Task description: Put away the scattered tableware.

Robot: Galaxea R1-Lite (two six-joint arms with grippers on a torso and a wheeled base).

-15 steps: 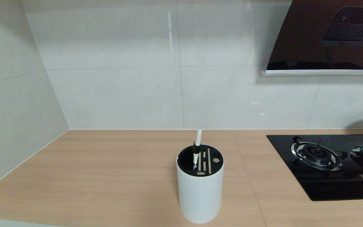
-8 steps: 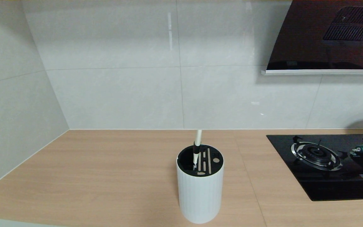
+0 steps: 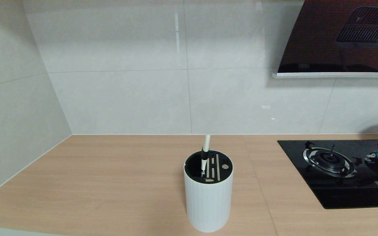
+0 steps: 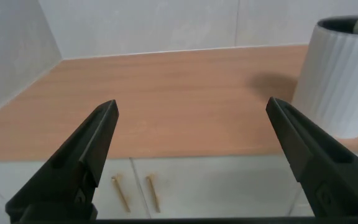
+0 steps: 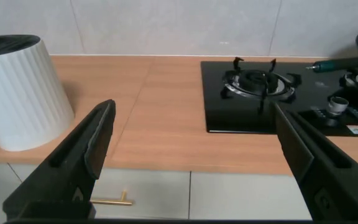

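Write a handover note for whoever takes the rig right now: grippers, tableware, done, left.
Left gripper: open, empty, off the front edge of the counter, facing the holder.
Right gripper: open, empty, likewise off the front edge.
The white ribbed holder stands on the counter; one white-handled utensil stands in it.
Done: that utensil is stowed.
Left: whether more pieces remain cannot be told from here; scan around first.

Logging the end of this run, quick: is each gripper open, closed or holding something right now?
Left gripper: open, holding nothing.
Right gripper: open, holding nothing.
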